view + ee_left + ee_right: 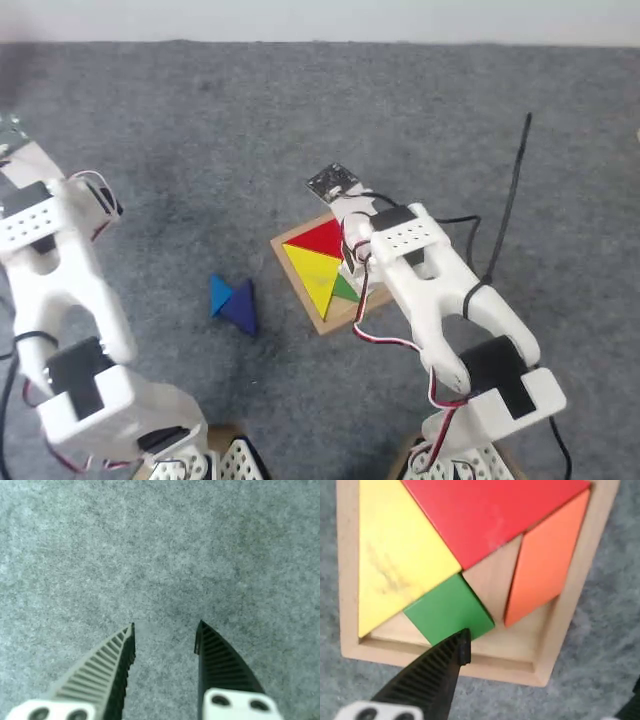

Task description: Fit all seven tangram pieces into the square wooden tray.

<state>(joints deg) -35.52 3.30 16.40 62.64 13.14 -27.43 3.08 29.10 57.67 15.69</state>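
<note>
Grey carpet [200, 150]; tray [300, 293] half hidden under right arm [440, 300]

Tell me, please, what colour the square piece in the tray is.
The square piece is green; right wrist view.

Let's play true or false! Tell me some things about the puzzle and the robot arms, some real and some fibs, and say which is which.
1. The red piece lies inside the wooden tray. True.
2. The blue pieces are in the tray too. False: they lie outside it on the grey carpet.
3. The left gripper has its fingers open with nothing between them. True.
4. The tray is completely full. False: bare wood shows between the pieces inside it.
5. The green piece sits right next to the yellow piece. True.
</note>
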